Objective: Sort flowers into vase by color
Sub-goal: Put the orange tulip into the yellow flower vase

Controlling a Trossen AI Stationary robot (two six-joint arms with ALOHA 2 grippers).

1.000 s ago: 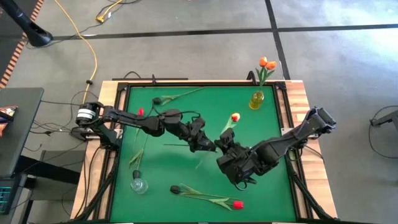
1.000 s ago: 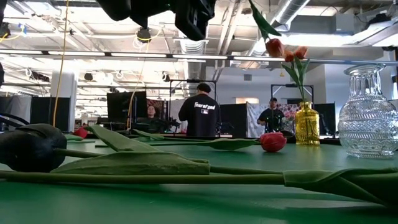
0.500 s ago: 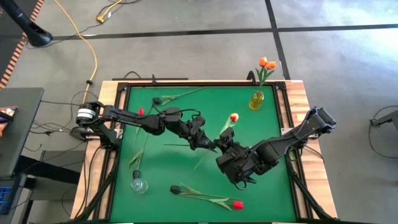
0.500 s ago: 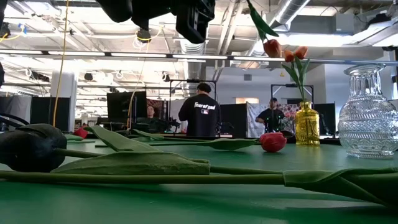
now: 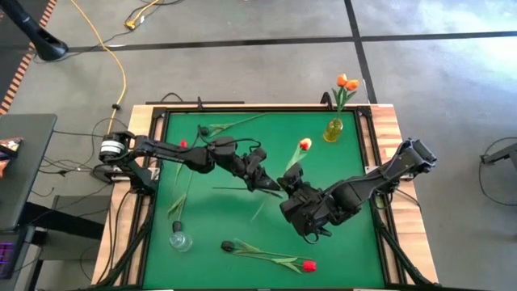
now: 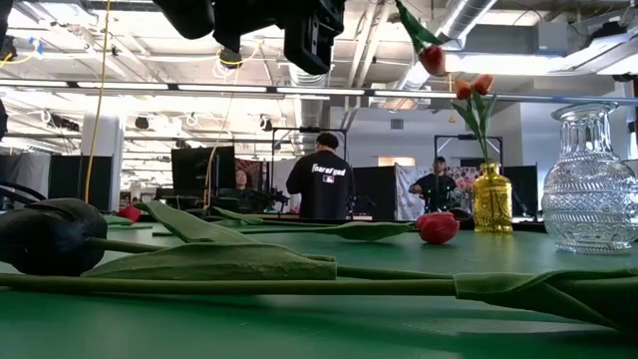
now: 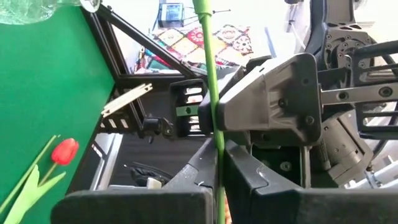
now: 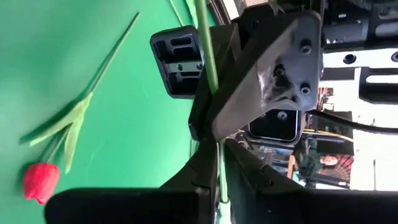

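Note:
A flower with a red-orange head (image 5: pixel 304 145) and a long green stem hangs tilted over the middle of the green table (image 5: pixel 210 210). Its head also shows high up in the low view (image 6: pixel 431 58). My left gripper (image 5: pixel 273 186) comes from the left and my right gripper (image 5: pixel 289 191) from the right. They meet tip to tip, the left shut on the stem, the right starting to open around it. A yellow vase (image 5: pixel 334 129) at the far right holds orange flowers (image 5: pixel 347 81). A clear glass vase (image 5: pixel 180 240) stands near left. My left gripper pinches the stem's middle (image 7: pixel 217 134) between its two fingers. The fingers come level from the table's left and lie across the stem. The flower is lifted clear and tilted, head up toward the far edge. My right gripper has the same stem (image 8: pixel 219 163) between its fingers, right beside the left gripper's hold. It comes from the table's right, slanting down, across the stem.
Loose flowers lie on the table. A red one (image 5: pixel 307 265) and a dark one (image 5: pixel 229 245) are near the front edge. Another dark one (image 5: pixel 204 130) lies at the far left, and a red one (image 5: pixel 183 145) under the left arm.
The held flower has tipped: its head has swung a little toward the far edge and stands higher in the low view. Both arms have stayed about where they were.

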